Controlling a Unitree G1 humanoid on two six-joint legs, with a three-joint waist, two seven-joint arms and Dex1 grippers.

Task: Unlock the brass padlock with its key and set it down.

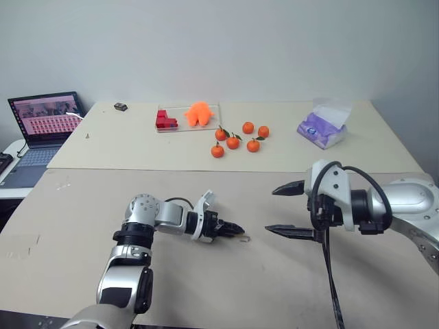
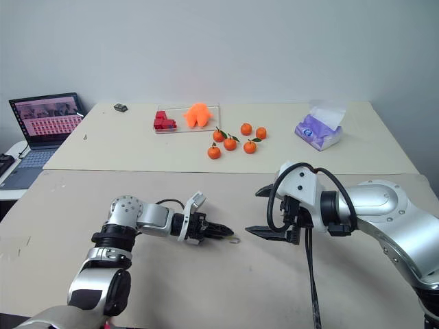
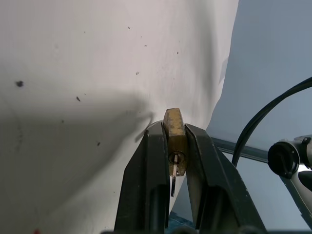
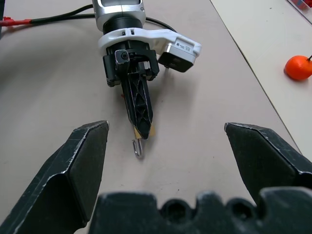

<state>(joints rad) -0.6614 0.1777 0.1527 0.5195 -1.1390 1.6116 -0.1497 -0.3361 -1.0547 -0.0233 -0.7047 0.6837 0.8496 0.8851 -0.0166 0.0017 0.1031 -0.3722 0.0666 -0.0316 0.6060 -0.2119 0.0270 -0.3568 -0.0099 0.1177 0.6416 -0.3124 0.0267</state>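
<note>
The left gripper point(image 1: 234, 231) is clenched on the brass padlock point(image 3: 174, 135), which sits squeezed between its 2 black fingers point(image 3: 153, 170) just above the near table point(image 1: 206, 274). In the left wrist view the lock's gold body stands on edge between the fingers, its keyhole end facing the camera with the key point(image 3: 173, 176) standing in the keyhole as a thin silvery blade. In the right wrist view a thin silvery loop pokes out past the left fingertips beside a sliver of gold, low over the tabletop; whether it touches the surface I cannot tell. The right gripper point(image 1: 289, 211) is released, its 2 fingers spread wide with nothing between them, and it hangs near the lock at about 3 o'clock from it, pointing toward it. On the far table point(image 1: 357, 147), at about 12 o'clock from the lock, lie 6 tangerines point(image 1: 234, 142) in a loose cluster, with a clear tray point(image 1: 215, 108) behind them carrying an orange toy point(image 1: 199, 113) and red blocks point(image 1: 164, 121). A tissue pack point(image 1: 322, 127) lies at about 1 o'clock, a laptop point(image 1: 42, 122) stands open at about 10 o'clock, and a small dark object point(image 1: 121, 107) rests near the far edge.
</note>
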